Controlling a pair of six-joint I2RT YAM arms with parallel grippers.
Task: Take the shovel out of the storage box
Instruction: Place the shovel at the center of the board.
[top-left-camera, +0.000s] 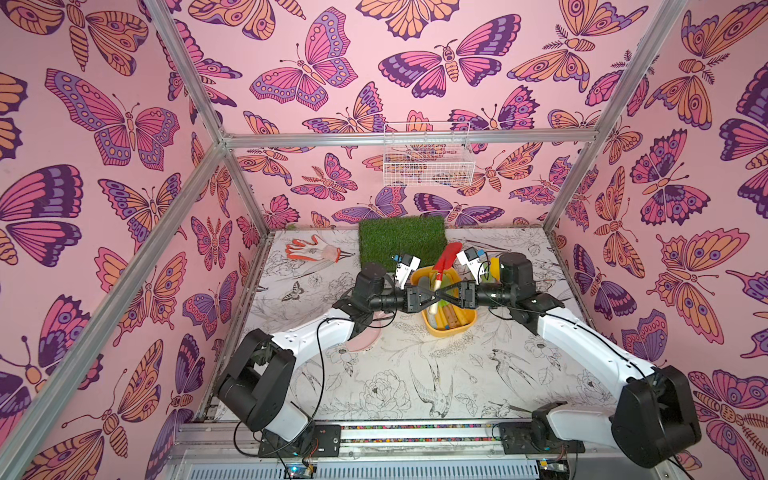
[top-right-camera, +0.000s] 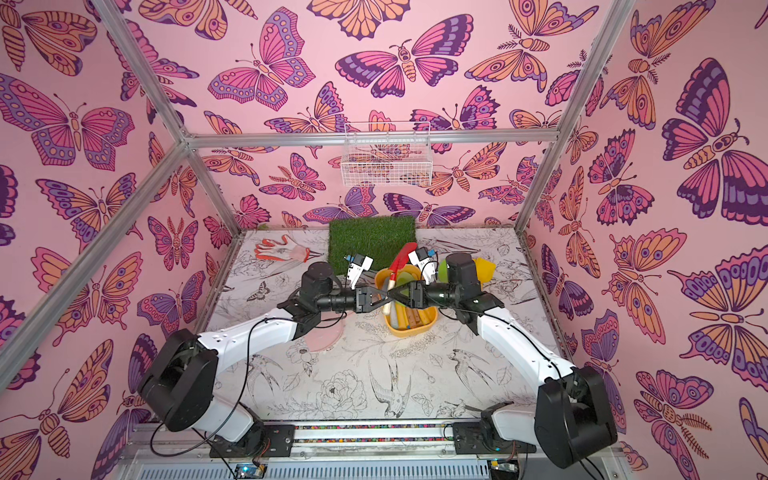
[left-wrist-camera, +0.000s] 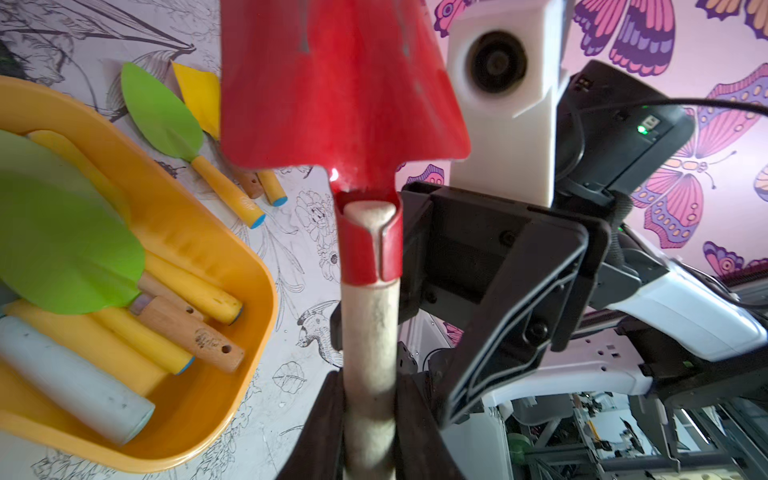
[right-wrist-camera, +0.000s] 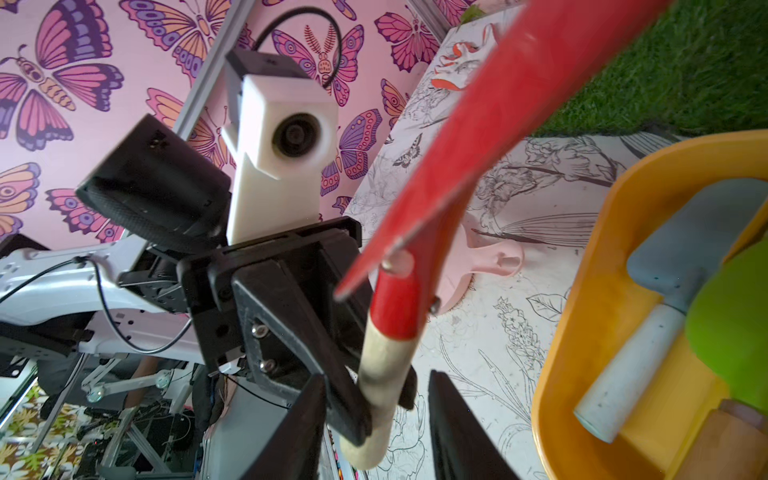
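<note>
Closest to the left wrist lens is the pale wooden handle of the shovel (left-wrist-camera: 370, 332), standing between the dark fingers of the left gripper (left-wrist-camera: 370, 419), which are clamped on it a little below the red socket. I read that grip as a choice for balance: the red blade rides upward and the butt end hangs free. The right gripper (right-wrist-camera: 376, 399) comes in from the opposite side onto the same stretch of handle. Its jaws straddle the wood with a gap showing on one side, so I call them apart, not gripping; it looks like a handover or a second support being set up. In both top views the shovel (top-left-camera: 446, 259) is in the air above the storage box (top-left-camera: 451, 330), blade slanting toward the grass mat (top-left-camera: 402, 241), and from the wrist views I judge it clear of the rim. Inside the box lie a green-bladed trowel (left-wrist-camera: 70, 249), several yellow handles and a grey-blue tool (left-wrist-camera: 70, 374). Beyond the box, on the table (top-left-camera: 415, 374), lie a second green trowel (left-wrist-camera: 162, 112) and a yellow blade (left-wrist-camera: 199, 99). A pink dustpan (right-wrist-camera: 486, 266) lies near the left arm, a glove (top-left-camera: 311, 251) sits well apart by the back corner, and a white wire basket (top-left-camera: 428, 158) hangs on the back wall. My main worry is crowding: the two sets of fingers cross on one thin handle, and the right wrist camera housing sits close beside the blade.
</note>
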